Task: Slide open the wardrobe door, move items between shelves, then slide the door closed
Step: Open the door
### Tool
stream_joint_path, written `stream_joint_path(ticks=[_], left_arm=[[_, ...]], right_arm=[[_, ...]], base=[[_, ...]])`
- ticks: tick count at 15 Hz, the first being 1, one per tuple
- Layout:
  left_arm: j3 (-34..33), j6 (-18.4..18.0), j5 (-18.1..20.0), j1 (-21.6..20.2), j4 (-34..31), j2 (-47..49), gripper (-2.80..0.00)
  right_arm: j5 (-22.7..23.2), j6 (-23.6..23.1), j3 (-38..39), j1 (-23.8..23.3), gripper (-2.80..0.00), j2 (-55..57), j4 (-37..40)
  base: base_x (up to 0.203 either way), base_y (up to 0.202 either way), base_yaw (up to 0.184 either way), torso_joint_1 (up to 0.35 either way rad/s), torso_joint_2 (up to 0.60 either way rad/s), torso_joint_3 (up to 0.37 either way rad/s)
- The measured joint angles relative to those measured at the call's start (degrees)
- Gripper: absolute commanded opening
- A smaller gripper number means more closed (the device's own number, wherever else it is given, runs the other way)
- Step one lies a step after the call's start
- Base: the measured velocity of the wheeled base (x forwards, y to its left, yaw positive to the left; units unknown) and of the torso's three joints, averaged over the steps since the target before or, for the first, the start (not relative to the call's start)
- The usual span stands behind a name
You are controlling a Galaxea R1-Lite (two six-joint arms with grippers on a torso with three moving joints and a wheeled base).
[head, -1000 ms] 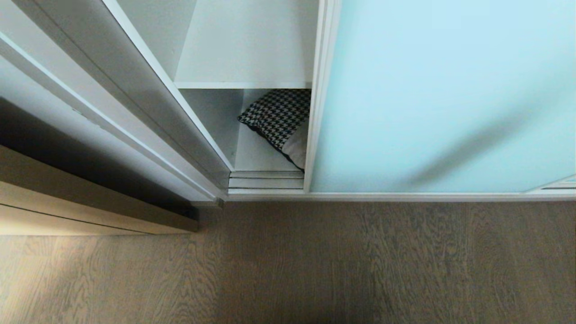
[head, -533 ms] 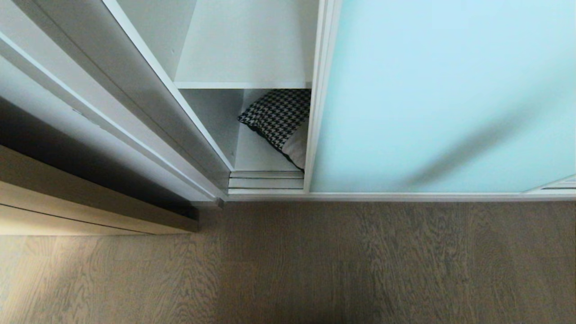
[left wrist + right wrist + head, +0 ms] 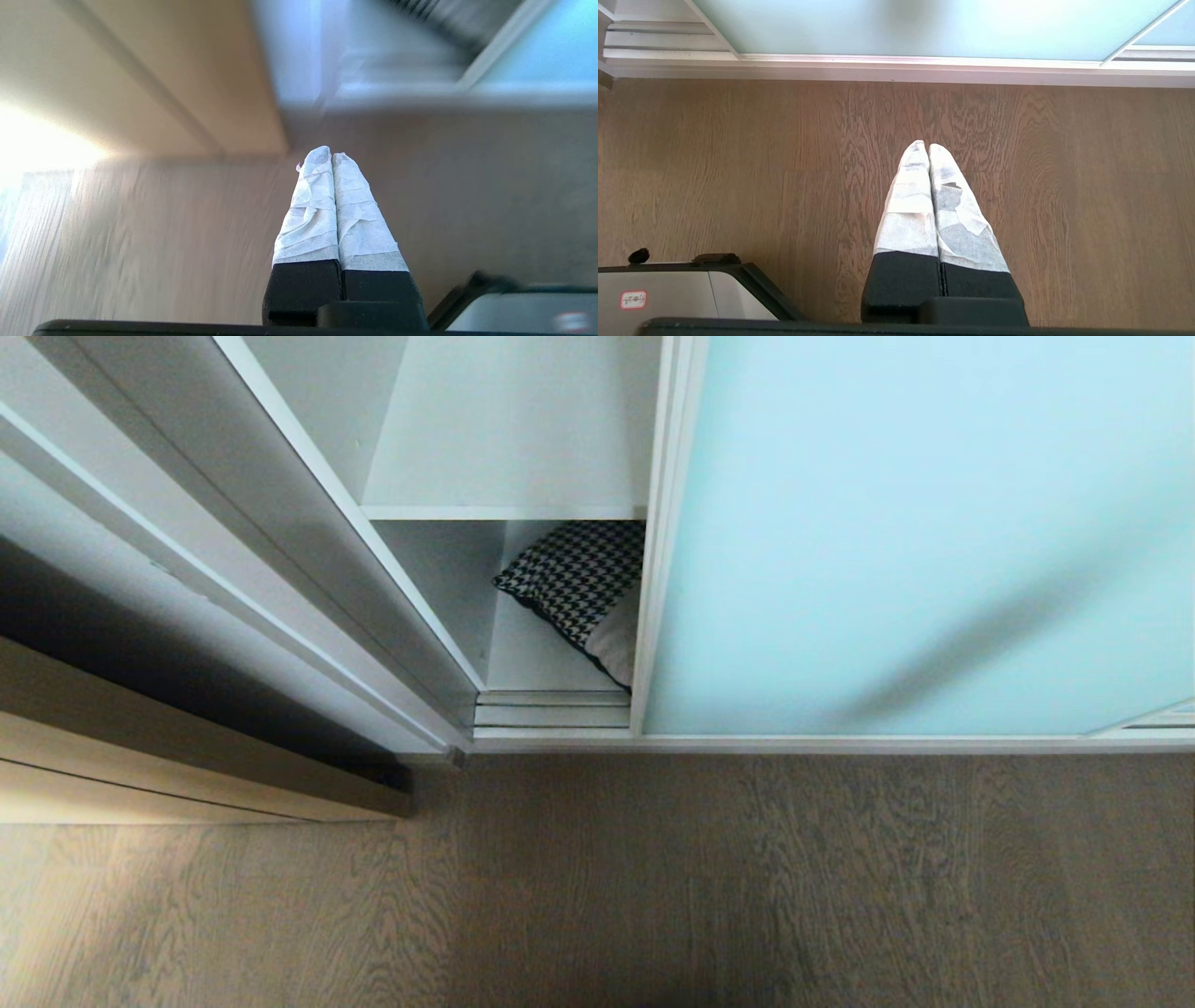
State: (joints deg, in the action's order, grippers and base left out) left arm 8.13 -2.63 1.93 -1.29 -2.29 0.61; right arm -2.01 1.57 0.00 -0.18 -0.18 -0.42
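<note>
Standing partly open, the door [image 3: 924, 532] leaves a narrow gap over the shelves [image 3: 504, 511], where the cushion [image 3: 583, 583] lies on the lower one, half hidden by the door's edge. The opening step seems unfinished; next, the door needs sliding wider. Both the left pincer [image 3: 331, 156] and right pincer [image 3: 923, 147] hang pressed together above the floor [image 3: 653, 887]. The head view matches a second ago.

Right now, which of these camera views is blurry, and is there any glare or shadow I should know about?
Left wrist view: smeared with motion blur, with strong glare at one edge over the floor. Right wrist view: sharp, floor grain crisp. Head view: sharp, with a soft diagonal shadow across the sliding wardrobe door.
</note>
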Motion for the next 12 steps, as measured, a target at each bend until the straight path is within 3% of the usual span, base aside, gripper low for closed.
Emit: stream_joint_path(ticks=[3,5,9,12], left_arm=[[13.8,0.4,5.5,0.0,-5.0,2.8,-2.8],[19.7,0.6,12.3,0.0,-7.2,6.5,-2.8],[28.5,1.0,21.1,0.0,-7.2,16.4,-2.8],[37.6,3.4,28.8,0.0,-6.3,26.2,-2.8]], right_arm=[[0.0,0.0,0.0,0.0,-2.8,0.0,0.0],[0.0,0.0,0.0,0.0,-2.8,0.0,0.0],[0.0,0.0,0.0,0.0,-2.8,0.0,0.0],[0.0,0.0,0.0,0.0,-2.8,0.0,0.0]], base=[[0.0,0.0,0.0,0.0,0.0,0.0],[0.0,0.0,0.0,0.0,0.0,0.0],[0.0,0.0,0.0,0.0,0.0,0.0],[0.0,0.0,0.0,0.0,0.0,0.0]])
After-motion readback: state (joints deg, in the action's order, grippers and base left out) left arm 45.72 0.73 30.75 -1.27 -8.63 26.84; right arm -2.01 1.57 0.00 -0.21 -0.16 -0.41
